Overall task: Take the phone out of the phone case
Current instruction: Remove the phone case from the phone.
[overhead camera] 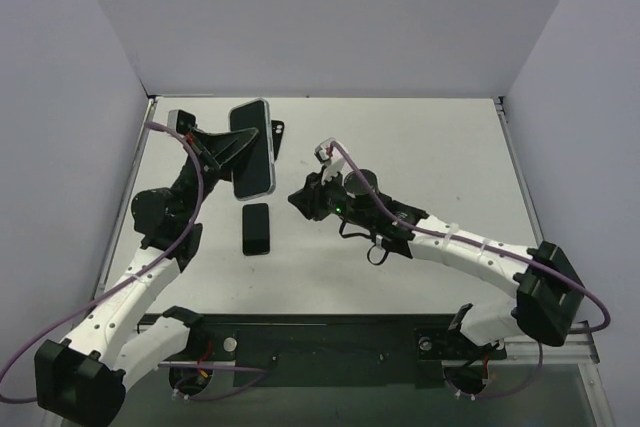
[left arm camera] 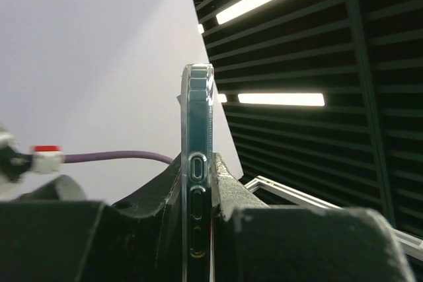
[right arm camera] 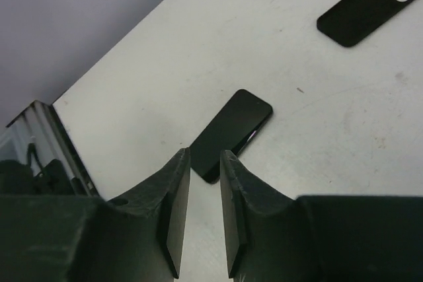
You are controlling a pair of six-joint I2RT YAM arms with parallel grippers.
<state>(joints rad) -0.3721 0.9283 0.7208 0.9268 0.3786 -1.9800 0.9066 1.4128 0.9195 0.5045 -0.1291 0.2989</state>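
While the left hand (left arm camera: 198, 186) is clamped on one long side of the clear phone case (left arm camera: 197, 117), it holds the case up off the desk (overhead camera: 430, 147). The left wrist view shows the case edge-on, probably held this way to keep the shell steady and clear of the surface. From above, the case hangs over the far left part of the desk. A black phone (overhead camera: 257, 229) lies flat on the desk, just nearer than the case and apart from it. Another phone is still in the clear case. The right hand (right arm camera: 205, 163) hovers well above the desk and points toward the phone lying there. Its fingers sit close together with a narrow gap and nothing between them. A second flat black piece (right arm camera: 370, 4) with two pale dots lies farther off on the desk; what it is cannot be told.
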